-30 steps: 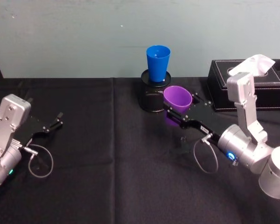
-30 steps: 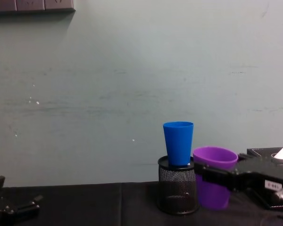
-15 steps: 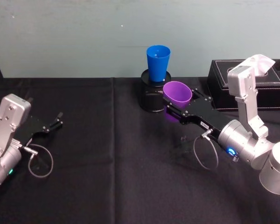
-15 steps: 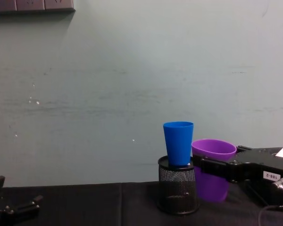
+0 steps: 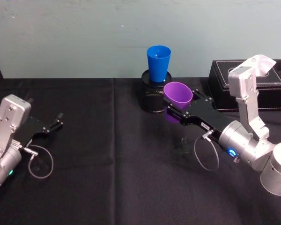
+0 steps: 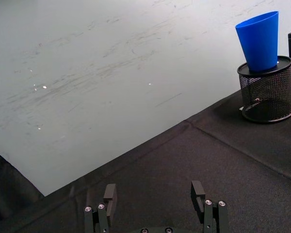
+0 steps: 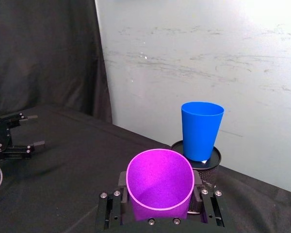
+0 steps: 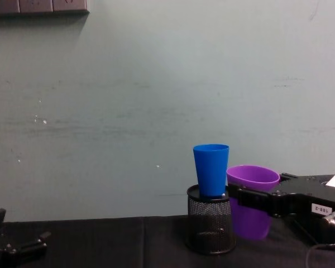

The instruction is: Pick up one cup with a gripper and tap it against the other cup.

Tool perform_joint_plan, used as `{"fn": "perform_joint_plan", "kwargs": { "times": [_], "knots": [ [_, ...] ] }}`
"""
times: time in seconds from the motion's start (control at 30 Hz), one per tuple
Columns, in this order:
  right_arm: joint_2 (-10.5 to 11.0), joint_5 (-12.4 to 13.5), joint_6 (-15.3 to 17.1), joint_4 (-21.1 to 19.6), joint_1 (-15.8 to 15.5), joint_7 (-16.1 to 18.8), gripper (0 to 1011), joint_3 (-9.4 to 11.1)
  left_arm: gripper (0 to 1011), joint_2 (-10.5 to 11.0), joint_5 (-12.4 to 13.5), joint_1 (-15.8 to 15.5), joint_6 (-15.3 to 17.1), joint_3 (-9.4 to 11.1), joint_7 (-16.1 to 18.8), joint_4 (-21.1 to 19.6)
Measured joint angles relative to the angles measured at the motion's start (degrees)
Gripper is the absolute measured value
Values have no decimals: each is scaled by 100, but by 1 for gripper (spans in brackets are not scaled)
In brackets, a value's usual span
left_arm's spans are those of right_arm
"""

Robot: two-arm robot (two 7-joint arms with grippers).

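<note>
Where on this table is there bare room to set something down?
Bare black cloth spans the middle, between the left gripper and the right gripper, and the back-left strip by the wall. Crowded back right: mesh pen holder carrying the blue cup, the gripped purple cup, the black tissue box.

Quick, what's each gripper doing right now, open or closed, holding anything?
Left gripper: open, holding nothing.
Right gripper: closed on the purple cup, right beside the blue cup.
</note>
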Motion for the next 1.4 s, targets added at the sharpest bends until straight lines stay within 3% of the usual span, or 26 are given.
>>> {"fn": "perform_joint_plan", "kwargs": {
  "times": [1.4],
  "knots": [
    [2, 1, -8, 0, 0, -4, 735, -1, 1000, 0, 0, 0, 0, 0, 0, 0]
  ]
}}
